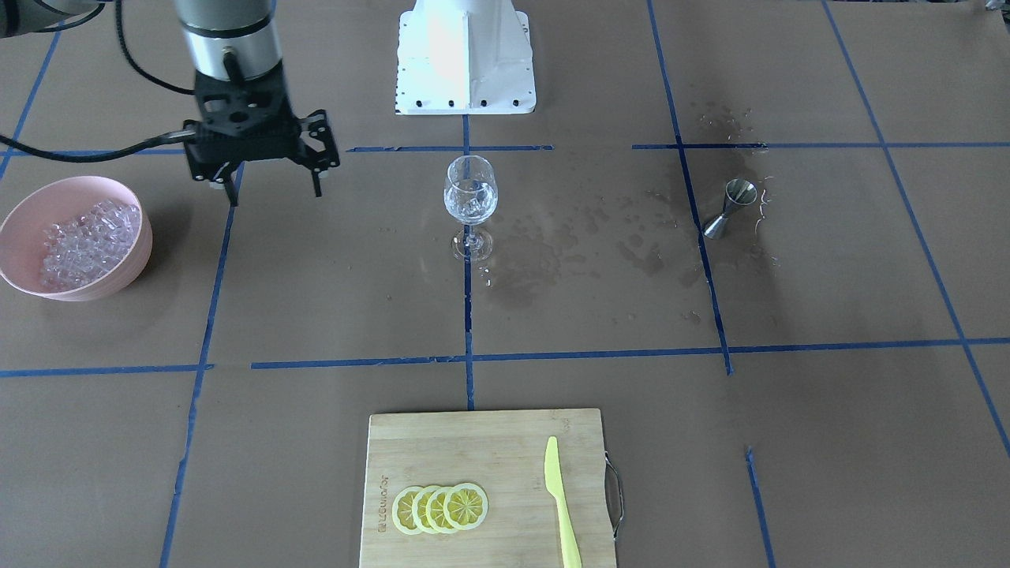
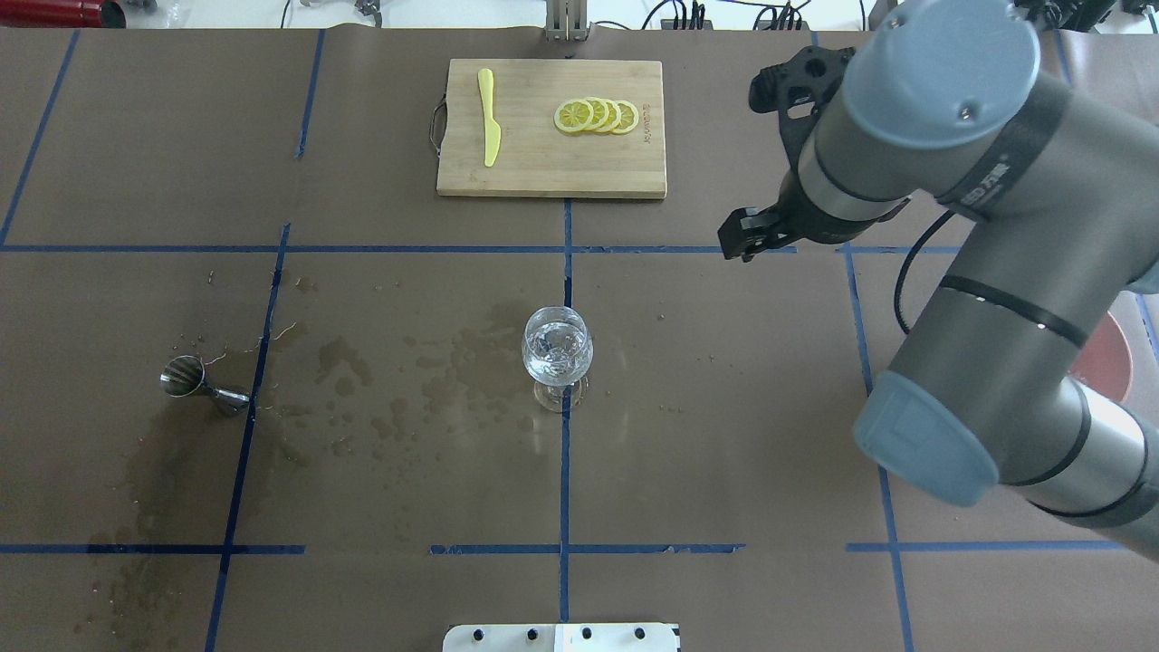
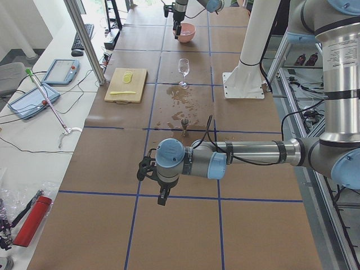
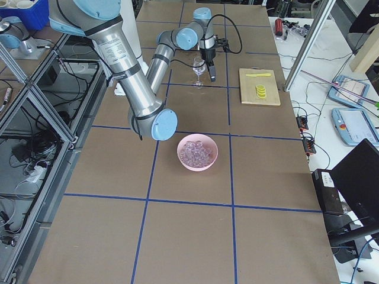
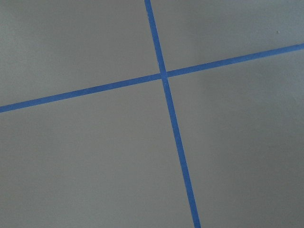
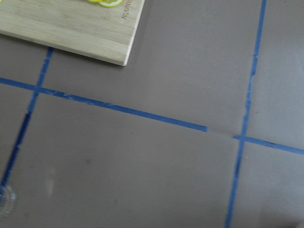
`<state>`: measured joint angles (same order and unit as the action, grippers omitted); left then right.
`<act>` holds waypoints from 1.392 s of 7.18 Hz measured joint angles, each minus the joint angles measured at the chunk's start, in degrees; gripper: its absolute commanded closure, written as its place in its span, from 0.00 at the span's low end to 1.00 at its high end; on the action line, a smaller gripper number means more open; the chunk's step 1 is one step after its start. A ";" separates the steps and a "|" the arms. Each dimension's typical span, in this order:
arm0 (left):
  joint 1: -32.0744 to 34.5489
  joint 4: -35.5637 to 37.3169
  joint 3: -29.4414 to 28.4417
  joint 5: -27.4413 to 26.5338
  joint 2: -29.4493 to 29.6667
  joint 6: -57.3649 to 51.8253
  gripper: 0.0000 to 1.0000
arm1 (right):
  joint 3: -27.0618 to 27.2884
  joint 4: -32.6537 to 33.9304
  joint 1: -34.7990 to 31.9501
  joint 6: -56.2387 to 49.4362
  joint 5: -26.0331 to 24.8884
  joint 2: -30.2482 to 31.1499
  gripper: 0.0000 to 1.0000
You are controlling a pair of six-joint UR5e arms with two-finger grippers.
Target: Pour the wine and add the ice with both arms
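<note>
Hanging wide open and empty at upper left, the right hand (image 1: 274,189) flanks one pink bowl (image 1: 31,217) of glassy ice cubes (image 1: 87,241); one stemmed glass (image 1: 471,172) holds clear wine (image 1: 470,208) centre-frame; the left hand (image 3: 162,197) is wide open and empty.

Front and overhead views opposed, steeply downward, sharing the glass (image 1: 470,197), wrist cameras close over table (image 5: 95,166)

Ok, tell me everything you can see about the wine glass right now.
The wine glass is clear and stemmed, with a round bowl, thin stem and flat foot. It stands upright mid-table, its foot on a blue tape line. The lower bowl holds clear contents; liquid or ice, I cannot tell apart. Wet patches lie beside it. Nothing touches it; the open right gripper hangs apart, toward the pink bowl.
</note>
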<state>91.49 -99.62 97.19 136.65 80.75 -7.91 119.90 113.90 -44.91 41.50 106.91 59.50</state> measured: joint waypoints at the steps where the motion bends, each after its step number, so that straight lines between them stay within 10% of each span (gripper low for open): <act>1: 0.00 0.02 -0.10 -0.04 -0.01 0.01 0.00 | -0.01 -2.25 -5.01 -7.49 3.56 5.00 0.00; 6: 0.11 0.03 -0.08 0.10 -0.73 0.09 0.00 | -8.28 -14.30 -31.87 -44.88 16.11 30.96 0.00; 10: 0.09 0.05 0.28 0.24 -0.63 0.09 0.00 | -13.12 -14.50 -37.92 -47.42 16.34 37.70 0.00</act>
<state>91.58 -99.57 97.47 136.89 80.12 -7.82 106.78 99.41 -82.83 -5.92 123.26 97.21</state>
